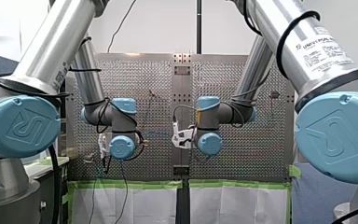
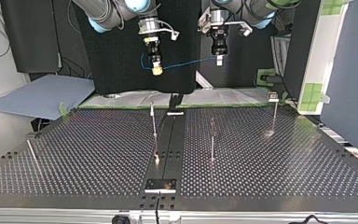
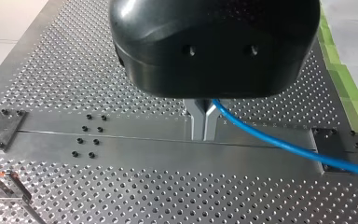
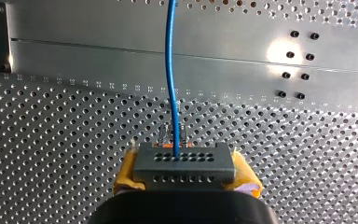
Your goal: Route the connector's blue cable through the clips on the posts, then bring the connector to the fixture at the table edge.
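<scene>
Connector sat clamped between the yellow pads of my right gripper in the right wrist view, its blue cable running straight ahead over the perforated table. Over to the left wrist view: my left gripper had its metal fingers pinched together on that cable, which trailed off to one side of them. In the top view both grippers hung high above the table, cable strung between them, the posts well below, untouched. Front view added little; the cable was too faint to follow. Danger, as I judged it: spreading arms could pull the cable taut and slip the left grip or tug the connector askew, and a careless descent could snag a post tip instead of a clip.
</scene>
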Controlling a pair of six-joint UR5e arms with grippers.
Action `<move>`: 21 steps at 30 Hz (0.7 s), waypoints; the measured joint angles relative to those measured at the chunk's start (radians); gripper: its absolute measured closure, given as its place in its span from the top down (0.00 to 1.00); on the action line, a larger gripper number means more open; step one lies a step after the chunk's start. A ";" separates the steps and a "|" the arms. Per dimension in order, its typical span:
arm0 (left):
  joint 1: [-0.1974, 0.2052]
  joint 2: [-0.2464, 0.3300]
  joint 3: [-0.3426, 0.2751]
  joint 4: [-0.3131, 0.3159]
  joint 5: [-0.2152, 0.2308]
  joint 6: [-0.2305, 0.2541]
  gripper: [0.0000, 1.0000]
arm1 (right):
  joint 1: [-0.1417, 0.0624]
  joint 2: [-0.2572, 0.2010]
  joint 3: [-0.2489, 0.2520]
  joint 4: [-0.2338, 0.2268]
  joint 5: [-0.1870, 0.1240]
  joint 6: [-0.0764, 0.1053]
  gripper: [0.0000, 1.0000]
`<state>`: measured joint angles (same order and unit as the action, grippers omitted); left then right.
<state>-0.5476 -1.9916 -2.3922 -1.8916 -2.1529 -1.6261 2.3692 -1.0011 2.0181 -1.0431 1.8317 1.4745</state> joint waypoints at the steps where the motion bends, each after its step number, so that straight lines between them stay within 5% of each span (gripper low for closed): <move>1: 0.000 0.000 0.000 0.000 0.000 0.000 0.01 | 0.000 0.000 0.000 0.000 0.000 0.000 0.00; 21: -0.007 0.008 0.007 -0.008 0.008 0.009 0.01 | 0.000 0.005 0.001 0.008 0.009 0.009 0.00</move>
<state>-0.5549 -1.9834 -2.3853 -1.8996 -2.1445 -1.6176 2.3693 -0.9961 2.0191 -1.0347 1.8406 1.4832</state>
